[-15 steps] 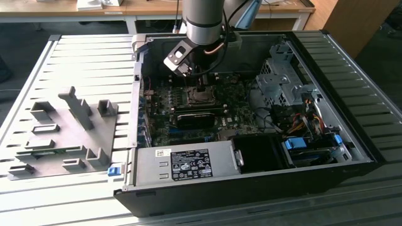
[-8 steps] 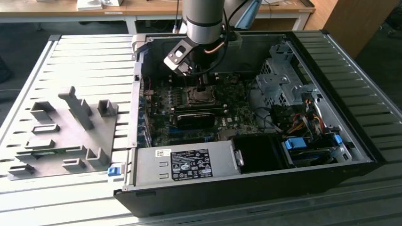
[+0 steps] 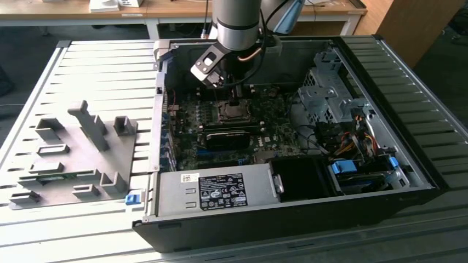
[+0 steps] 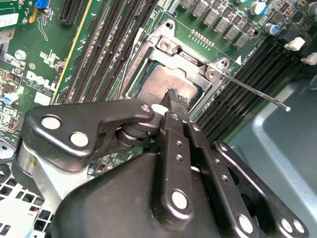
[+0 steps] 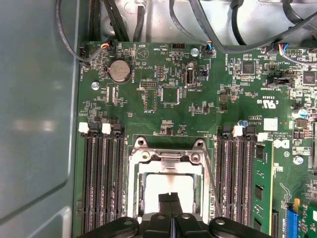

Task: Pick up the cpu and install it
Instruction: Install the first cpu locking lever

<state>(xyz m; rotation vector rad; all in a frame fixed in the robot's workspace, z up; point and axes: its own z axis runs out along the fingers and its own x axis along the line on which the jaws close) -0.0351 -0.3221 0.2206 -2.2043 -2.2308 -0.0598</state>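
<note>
Gripper (image 5: 170, 199) over one socket (image 5: 148, 156)
One cpu (image 5: 153, 184) lies flat inside it; two fingers (image 5: 164, 202) are pressed tightly together, their tips over the cpu's silvery top.

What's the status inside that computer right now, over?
Tool shut, right above the cpu. It's lying in the socket. Lever sticking out alongside.

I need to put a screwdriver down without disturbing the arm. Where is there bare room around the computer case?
The slatted table is bare beyond the grey fixture, toward the desks, and along the case on the exterior view's right. Inside the case it is crowded: the gripper over the cpu, cables, power supply.
</note>
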